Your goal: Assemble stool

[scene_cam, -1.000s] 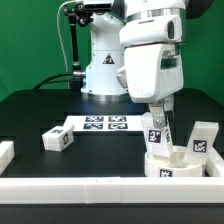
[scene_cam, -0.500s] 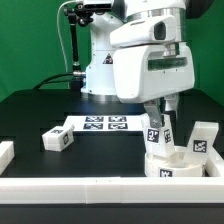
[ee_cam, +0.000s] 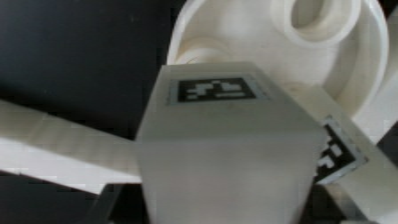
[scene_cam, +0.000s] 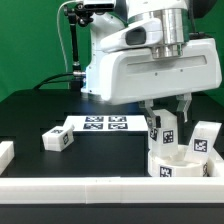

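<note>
Directly above the seat (scene_cam: 180, 162), the gripper (scene_cam: 166, 117) has its fingers clamped on 1 upright leg (scene_cam: 163, 130) whose lower end meets the seat. Best keep that leg plumb and press lightly while turning, so it seats without tilting.

Claw (scene_cam: 167, 119) pointing down — fingers closed, arm (scene_cam: 150, 58) low

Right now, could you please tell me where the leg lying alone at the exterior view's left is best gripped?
Probably from straight above, pinching across the two long flat sides of the leg near its middle. It lies on its side on the black table, so those parallel faces look reachable.
</note>
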